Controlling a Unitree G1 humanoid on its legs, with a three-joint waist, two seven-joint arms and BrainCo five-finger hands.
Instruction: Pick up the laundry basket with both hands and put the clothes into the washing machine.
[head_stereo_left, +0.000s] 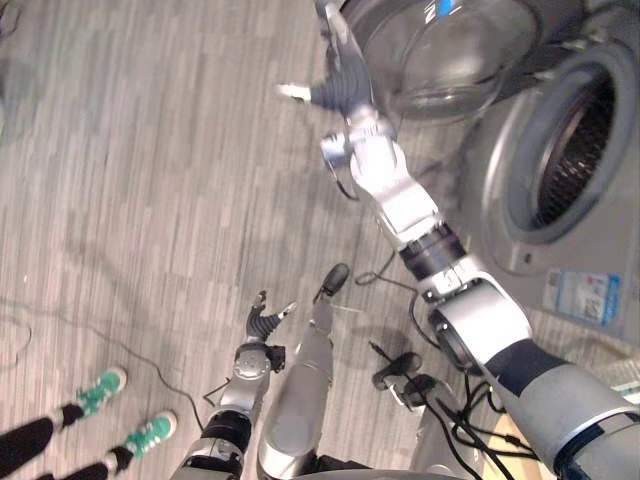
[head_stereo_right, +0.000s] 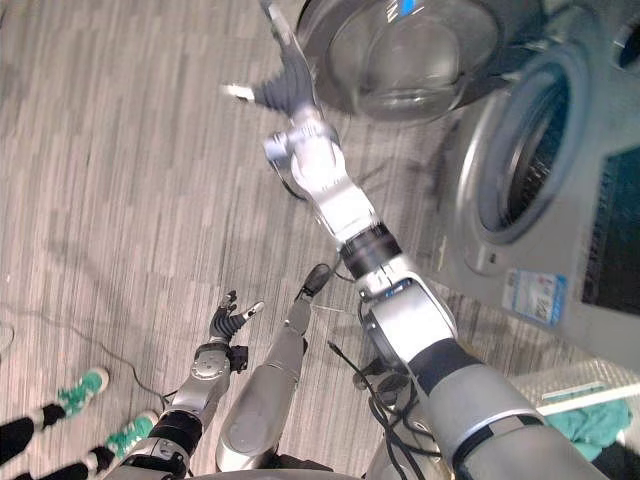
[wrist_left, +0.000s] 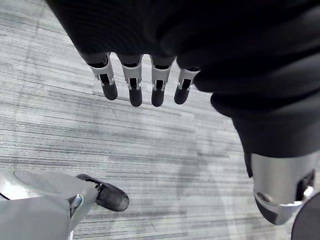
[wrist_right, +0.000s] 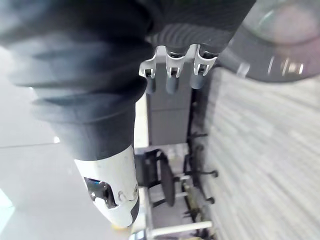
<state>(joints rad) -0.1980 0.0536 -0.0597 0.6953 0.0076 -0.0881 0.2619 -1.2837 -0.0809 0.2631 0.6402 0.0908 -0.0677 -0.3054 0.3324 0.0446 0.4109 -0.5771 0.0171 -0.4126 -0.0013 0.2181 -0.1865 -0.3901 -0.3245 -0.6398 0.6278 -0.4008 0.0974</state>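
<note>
Right robot hand (head_stereo_left: 338, 88): fingers spread wide, beside the door (head_stereo_left: 440, 50).
Left robot hand (head_stereo_left: 263, 325): relaxed, empty.
Washing machine (head_stereo_left: 560, 255): one, door open.
Green shoes (head_stereo_left: 103, 390): two, on floor (head_stereo_left: 150, 150).

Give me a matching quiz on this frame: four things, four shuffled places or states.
Things:
1. right hand
2. left hand
3. door
4. shoes

Places or states:
A. teal, lower left of the eye views
B. wide open, glass bowl showing
C. up at the door's edge, fingers straight
D. hanging low, fingers relaxed, holding nothing

Pairs: 1-C, 2-D, 3-B, 4-A
</note>
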